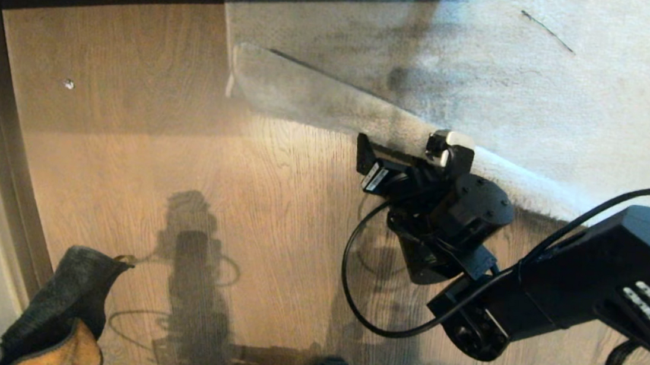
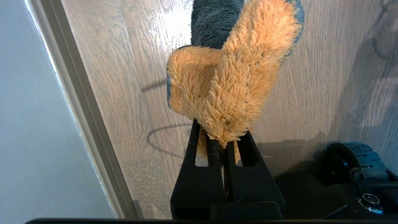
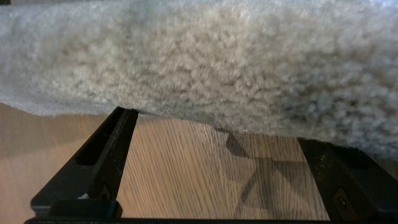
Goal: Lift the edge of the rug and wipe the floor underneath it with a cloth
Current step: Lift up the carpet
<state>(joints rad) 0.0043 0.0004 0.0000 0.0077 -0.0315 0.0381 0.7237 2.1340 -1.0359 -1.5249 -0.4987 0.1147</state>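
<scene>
The light grey rug [image 1: 490,73] covers the far right. The rug edge [image 1: 309,100] runs slantwise and looks humped up off the floor [image 1: 152,178], which is light brown wood grain. My right gripper [image 1: 405,151] is low at that edge, open. In the right wrist view its fingers [image 3: 105,149] straddle bare floor [image 3: 202,174], with their tips touching the rug edge [image 3: 199,93] and nothing between them. My left gripper [image 2: 220,140] is parked at the near left, shut on the cloth [image 2: 230,77], which is mustard-tan with a dark grey back and shows in the head view as cloth [image 1: 62,306].
A dark skirting strip [image 1: 0,145] and a pale wall bound the floor on the left. A small speck [image 1: 68,84] lies on the planks. The right arm's black cable [image 1: 350,292] loops above the floor. A base wheel [image 2: 357,161] sits close beside the left gripper.
</scene>
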